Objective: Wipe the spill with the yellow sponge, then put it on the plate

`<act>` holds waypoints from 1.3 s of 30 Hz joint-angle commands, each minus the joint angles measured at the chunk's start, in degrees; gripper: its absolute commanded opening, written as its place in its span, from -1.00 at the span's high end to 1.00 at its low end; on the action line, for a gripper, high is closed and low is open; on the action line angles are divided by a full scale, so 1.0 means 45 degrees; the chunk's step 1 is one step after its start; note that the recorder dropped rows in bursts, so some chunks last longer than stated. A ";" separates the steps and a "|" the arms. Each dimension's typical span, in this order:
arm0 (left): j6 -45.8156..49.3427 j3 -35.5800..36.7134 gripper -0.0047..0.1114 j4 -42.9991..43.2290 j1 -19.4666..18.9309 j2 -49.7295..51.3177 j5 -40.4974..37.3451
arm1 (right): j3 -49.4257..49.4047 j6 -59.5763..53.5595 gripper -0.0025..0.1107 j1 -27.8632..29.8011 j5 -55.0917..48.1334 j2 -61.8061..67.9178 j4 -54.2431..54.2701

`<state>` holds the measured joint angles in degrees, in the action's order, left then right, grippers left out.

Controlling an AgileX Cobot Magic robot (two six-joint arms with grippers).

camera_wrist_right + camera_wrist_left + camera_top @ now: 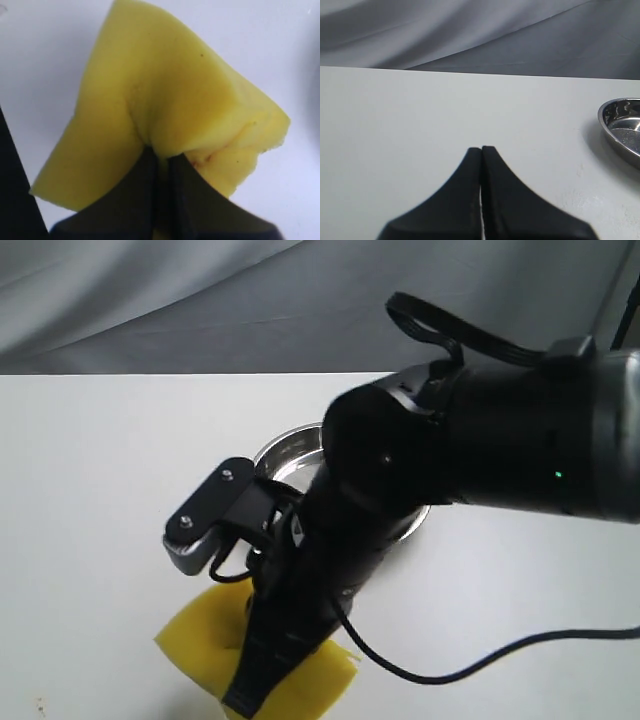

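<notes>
**Sponge Gripped, Spill Hidden: Hazards and Gripper State**

The sponge (pixel 195 635) is held up over the table (pixel 90 470), on the near side of the plate (pixel 285 445) and apart from it. It hangs clear of the surface. The spill is not visible in any view. It may lie under the sponge or the arm, so the wipe cannot be confirmed.

Hazards:
- The foam is buckled into a fold at the grip. A pinch on a compressed ridge may slip, dropping the sponge short of the plate.
- A trailing corner may catch the raised rim during transfer.
- Lifting too early may leave liquid on the table.
- The right arm covers much of the plate in the exterior view, so placement is hard to verify.

Gripper state:
- The right gripper (pixel 160 157) is clenched on the sponge, with the jaws nearly together and foam bulging on both sides.
- The left gripper (pixel 481 150) is fully closed and holds nothing. It hovers over bare table, well apart from the plate.
</notes>
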<state>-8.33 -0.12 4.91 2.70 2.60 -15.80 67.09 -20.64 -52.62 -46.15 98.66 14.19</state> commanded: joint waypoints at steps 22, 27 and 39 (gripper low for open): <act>-0.0076 0.0026 0.92 0.0068 -0.0015 0.0034 0.0167 | -0.3621 0.4162 0.96 0.0037 0.3520 0.1695 -0.2920; -0.0095 0.0026 0.92 0.0068 -0.0015 0.0034 0.0167 | -0.3621 0.2684 0.96 0.0013 0.4395 0.2017 -0.1647; -0.0095 0.0026 0.92 0.0068 -0.0015 0.0034 0.0167 | -0.1962 -0.2327 0.96 0.0013 0.5020 0.2017 0.4453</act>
<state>-8.33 -0.12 4.91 2.70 2.60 -15.80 55.76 -27.72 -52.02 -24.15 107.07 29.94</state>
